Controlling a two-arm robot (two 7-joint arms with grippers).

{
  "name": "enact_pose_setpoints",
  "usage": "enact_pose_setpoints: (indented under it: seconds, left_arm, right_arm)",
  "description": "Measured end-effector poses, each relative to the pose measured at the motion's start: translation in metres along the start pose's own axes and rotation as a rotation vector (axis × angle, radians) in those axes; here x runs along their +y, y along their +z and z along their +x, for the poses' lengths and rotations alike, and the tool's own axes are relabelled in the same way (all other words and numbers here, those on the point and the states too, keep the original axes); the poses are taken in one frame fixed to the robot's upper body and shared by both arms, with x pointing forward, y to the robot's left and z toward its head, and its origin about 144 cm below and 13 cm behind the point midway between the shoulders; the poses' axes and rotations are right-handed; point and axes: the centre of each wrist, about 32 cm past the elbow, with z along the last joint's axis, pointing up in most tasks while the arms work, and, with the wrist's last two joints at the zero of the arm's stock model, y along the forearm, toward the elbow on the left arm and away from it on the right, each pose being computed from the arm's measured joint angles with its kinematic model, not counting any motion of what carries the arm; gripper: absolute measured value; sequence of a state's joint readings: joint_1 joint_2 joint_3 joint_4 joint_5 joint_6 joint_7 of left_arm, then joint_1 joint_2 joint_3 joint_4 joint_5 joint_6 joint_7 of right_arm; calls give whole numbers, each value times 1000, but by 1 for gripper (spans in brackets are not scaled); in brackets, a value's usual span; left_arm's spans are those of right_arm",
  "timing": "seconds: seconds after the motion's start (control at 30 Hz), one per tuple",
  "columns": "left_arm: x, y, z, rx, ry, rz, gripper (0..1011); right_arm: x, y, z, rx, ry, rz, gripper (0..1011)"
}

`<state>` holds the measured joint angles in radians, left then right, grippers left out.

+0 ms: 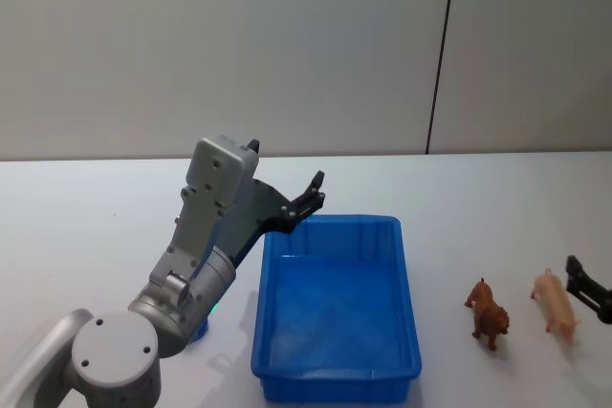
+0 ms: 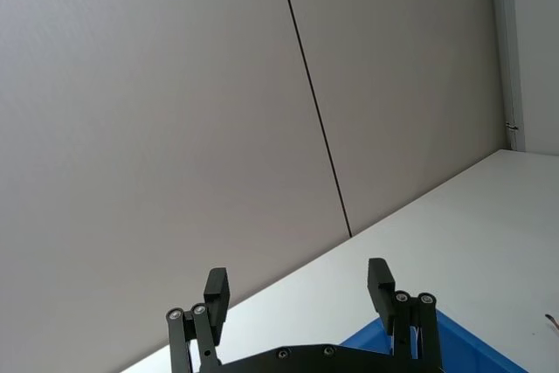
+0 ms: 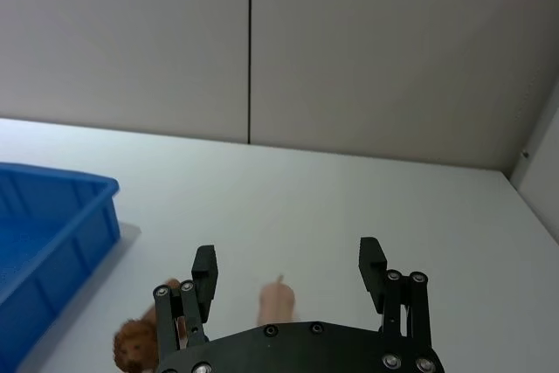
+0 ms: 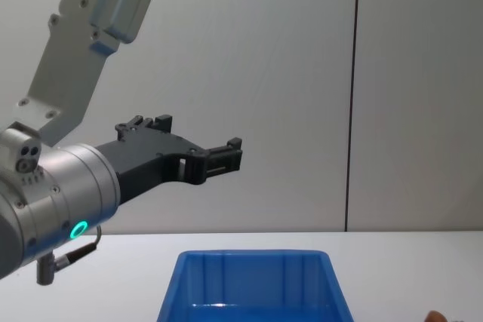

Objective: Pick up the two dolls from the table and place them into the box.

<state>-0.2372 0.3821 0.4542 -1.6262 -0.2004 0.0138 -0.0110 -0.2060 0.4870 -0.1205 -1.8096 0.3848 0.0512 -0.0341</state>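
Dolls: shaggy brown animal figure (image 1: 488, 314) and pale pink pig-like figure (image 1: 556, 304), standing on the white table (image 1: 497, 207) right of the bright blue rectangular plastic bin (image 1: 409, 305).
Left gripper (image 2: 297, 279): above the bin's far-left corner, fingers apart.
Right gripper (image 3: 288, 257): just beside the pink figure, fingers apart, seemingly not touching it.

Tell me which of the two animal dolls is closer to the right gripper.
The pale pink pig, just beside the open right gripper. The brown animal doll stands farther off, between the pig and the blue bin.
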Motion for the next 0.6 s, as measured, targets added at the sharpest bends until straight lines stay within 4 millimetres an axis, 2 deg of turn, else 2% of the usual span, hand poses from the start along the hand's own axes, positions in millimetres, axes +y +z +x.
enact_pose_setpoints:
  seconds: [0.2,0.6]
  left_arm:
    - [0,0,0,0,0,0,1004]
    - [0,0,0,0,0,0,1004]
  right_arm:
    - [-2,-8,7,-7,-15,-48,1001]
    - [18,-24,6,-21,8,-137,1001]
